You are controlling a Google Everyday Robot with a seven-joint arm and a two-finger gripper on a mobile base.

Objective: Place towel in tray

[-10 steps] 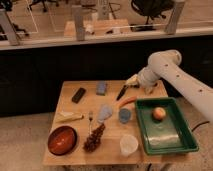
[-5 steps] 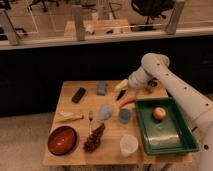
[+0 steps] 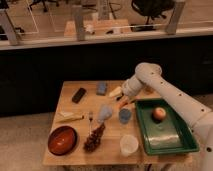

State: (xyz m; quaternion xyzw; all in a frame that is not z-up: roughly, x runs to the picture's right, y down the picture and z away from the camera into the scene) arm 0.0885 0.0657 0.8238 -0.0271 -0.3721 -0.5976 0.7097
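Gripper (image 3: 121,102) hung low over the middle of the wooden table (image 3: 70,106), on an arm reaching in from the right. It was wide open, and nothing showed as held. Nearest the front edge stood a white cup (image 3: 129,145) and a red bowl (image 3: 62,140), both clear of the work. Just behind them the green tray (image 3: 167,136) filled the table's right side, bare except for a round reddish fruit (image 3: 159,113) at its far end. The towel (image 3: 104,113), a bunched pale-blue heap seemingly a little longer near-to-far, lay left of the tray with a blue cup (image 3: 125,116) between them. It sat just left of the gripper and slightly nearer. The pickup probably needed a short reach left and nearer, then a carry right past that cup.
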